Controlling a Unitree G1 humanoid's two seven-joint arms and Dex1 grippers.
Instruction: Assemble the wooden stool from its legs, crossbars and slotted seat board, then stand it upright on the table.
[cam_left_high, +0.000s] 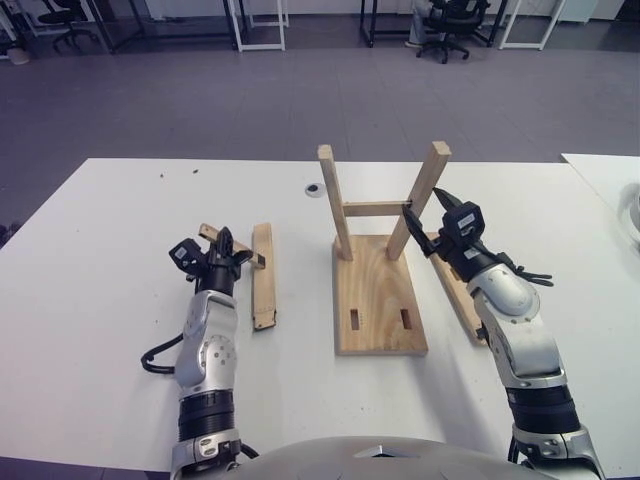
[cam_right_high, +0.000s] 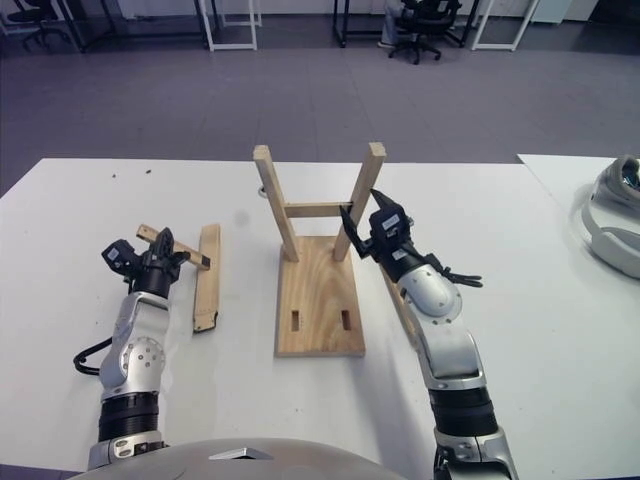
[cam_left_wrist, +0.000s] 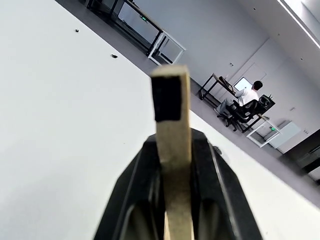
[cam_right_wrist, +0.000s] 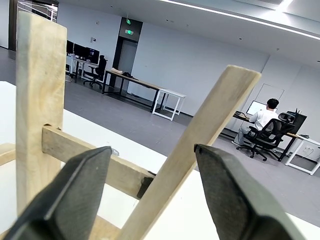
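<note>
1. Two pale wooden legs (cam_left_high: 335, 205) stand in the 12 o'clock end of the flat rectangular wooden seat board (cam_left_high: 380, 300), which lies slot-side up on the white table (cam_left_high: 100, 250). A thin wooden crossbar (cam_left_high: 372, 209) joins them. Both legs lean, the one towards 3 o'clock more plainly.
2. Two empty slots (cam_left_high: 354, 319) wait at the board's 6 o'clock end, so I judge the stool about half built.
3. The right gripper (cam_left_high: 425, 212) is at the leaning leg where the crossbar meets it. Its jaws are apart and straddle the leg; the fingers (cam_right_wrist: 75, 195) sit on either side, and I cannot tell if they touch the wood.
4. The left gripper (cam_left_high: 226, 250) sits at 9 o'clock from the board, low over the table, with its jaws clamped on a short wooden crossbar with a dark end (cam_left_wrist: 172, 115).
5. A loose wooden leg (cam_left_high: 263, 275) lies just beside that gripper, between it and the board. A second loose leg (cam_left_high: 462, 300) lies at 3 o'clock, partly under the right forearm.
6. Risks, as I judge them:
   - Closing off-centre on the leaning leg, or pushing it sideways, could lever it out of its slot and pull the crossbar joint apart.
   - The seat board is not held down, so a firm push could slide it or topple the standing frame.
   - The right forearm could sweep the leg beneath it towards the table edge.
   - The held crossbar could twist in the jaws if it catches the table.
</note>
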